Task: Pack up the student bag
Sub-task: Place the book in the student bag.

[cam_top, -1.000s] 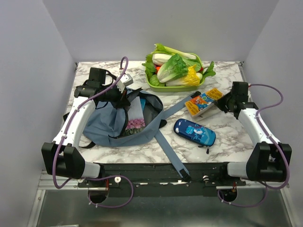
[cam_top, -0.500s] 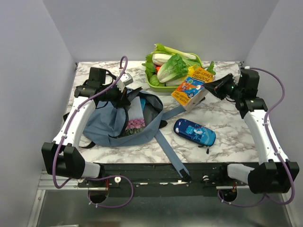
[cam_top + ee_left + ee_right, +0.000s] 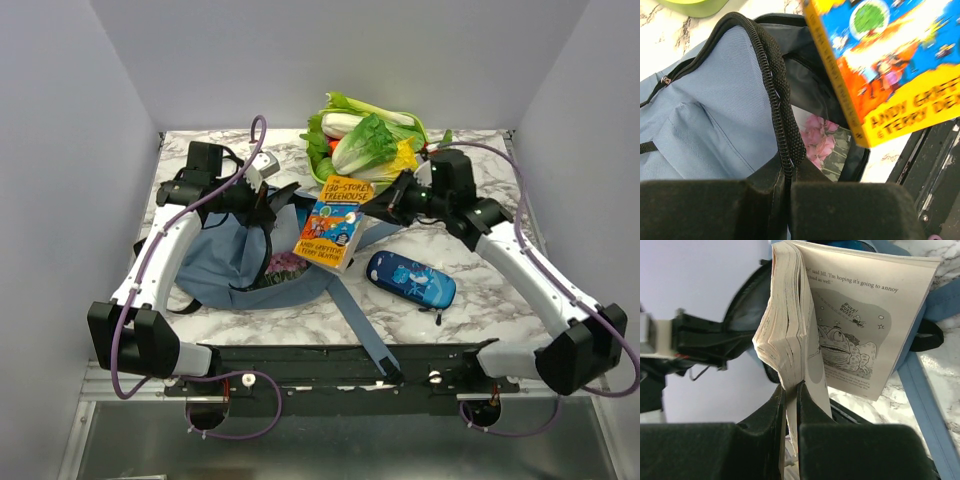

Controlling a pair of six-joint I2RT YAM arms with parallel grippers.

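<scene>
pinching the black zip [image 3: 777, 100] of the bag [image 3: 225, 255], the left claw [image 3: 787, 182] is clamped narrow on the rim and holds the mouth open. the bag lies on the left half of the marble table [image 3: 480, 300], one strap [image 3: 360, 320] running to the near edge. inside it shows a cover with pink flowers [image 3: 820, 142]. the right claw [image 3: 799, 390] grips a book [image 3: 335, 222] by a few pages, tilted over the bag's right edge. its cover reads "130-storey treehouse" and "andy griffiths & terry denton"; an open page reads "i'm hoping it's going to annoy" and "buzz! buzz!" above a toad drawing. a blue case [image 3: 411, 279] lies just right of the bag; a green tray [image 3: 340, 184] of greens sits behind.
</scene>
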